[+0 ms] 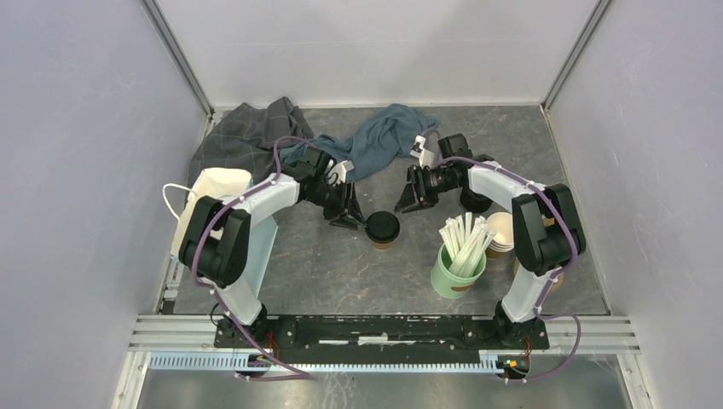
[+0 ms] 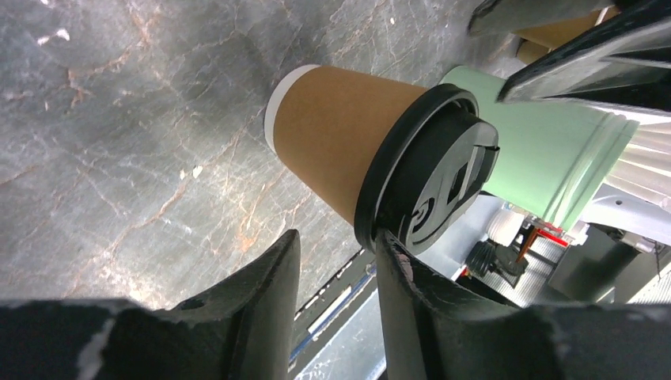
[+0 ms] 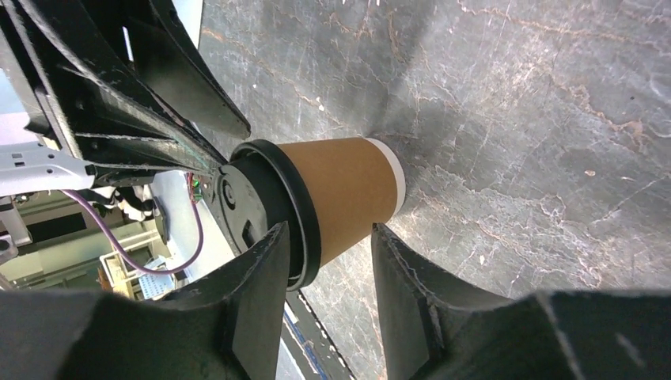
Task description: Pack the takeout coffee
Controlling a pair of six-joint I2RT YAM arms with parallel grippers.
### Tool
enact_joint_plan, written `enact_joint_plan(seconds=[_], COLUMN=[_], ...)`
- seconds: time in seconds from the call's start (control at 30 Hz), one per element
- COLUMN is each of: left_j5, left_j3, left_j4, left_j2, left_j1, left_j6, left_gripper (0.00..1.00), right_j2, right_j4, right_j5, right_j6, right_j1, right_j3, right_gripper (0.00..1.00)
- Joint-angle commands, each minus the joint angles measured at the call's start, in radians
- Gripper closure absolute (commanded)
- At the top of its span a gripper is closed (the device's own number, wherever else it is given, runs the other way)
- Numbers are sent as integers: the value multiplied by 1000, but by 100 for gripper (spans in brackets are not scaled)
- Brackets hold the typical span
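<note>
The grey marbled tabletop [image 1: 324, 264] carries everything. At its far edge lie a dark grey cloth [image 1: 239, 141] on the left and a blue cloth [image 1: 388, 136] near the middle, both crumpled. A white bag [image 1: 209, 200] with a thin loop handle sits at the left edge, partly under the left arm [image 1: 256, 204]. The right arm [image 1: 511, 192] reaches in from the other side, so the two arms face each other over the middle of the tabletop.

Near the right arm's base stands a green cup [image 1: 452, 277] full of white paper-wrapped straws [image 1: 465, 239]. Just behind it is a stack of lidless cups [image 1: 503, 232].

The takeout coffee cup [image 1: 383, 228], brown kraft paper with a black sip lid [image 2: 431, 178], stands upright on the tabletop between the two hands. The left hand [image 1: 351, 217] is just beside it. Its fingers [image 2: 269, 285] are spread apart and hold nothing, and one tip is close to the lid's rim. Whether that tip touches the rim I cannot tell. The right hand [image 1: 406, 203] hangs near the cup's far side, its fingers [image 3: 411, 293] also apart and empty, with the cup showing in the gap beyond them
</note>
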Motion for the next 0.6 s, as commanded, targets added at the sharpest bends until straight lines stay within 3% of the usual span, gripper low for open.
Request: enact_joint_plan(seconds=[0.0, 0.23, 0.37, 0.57], left_j5=[-3, -36, 54, 94], left_j3=[59, 156, 182, 230], left_j4=[-102, -217, -119, -38], left_j2=[-1, -17, -7, 90], left_j1=[9, 33, 36, -8], left_j6=[48, 101, 50, 0], left_gripper=[52, 40, 28, 31], right_j2=[-6, -61, -96, -84], right_j4=[-77, -173, -149, -100], right_j5=[23, 54, 3, -28], right_j6=[-27, -119, -158, -162], right_j1=[-8, -35, -9, 57], right_j3=[95, 79, -25, -65], right_gripper=[50, 38, 26, 23])
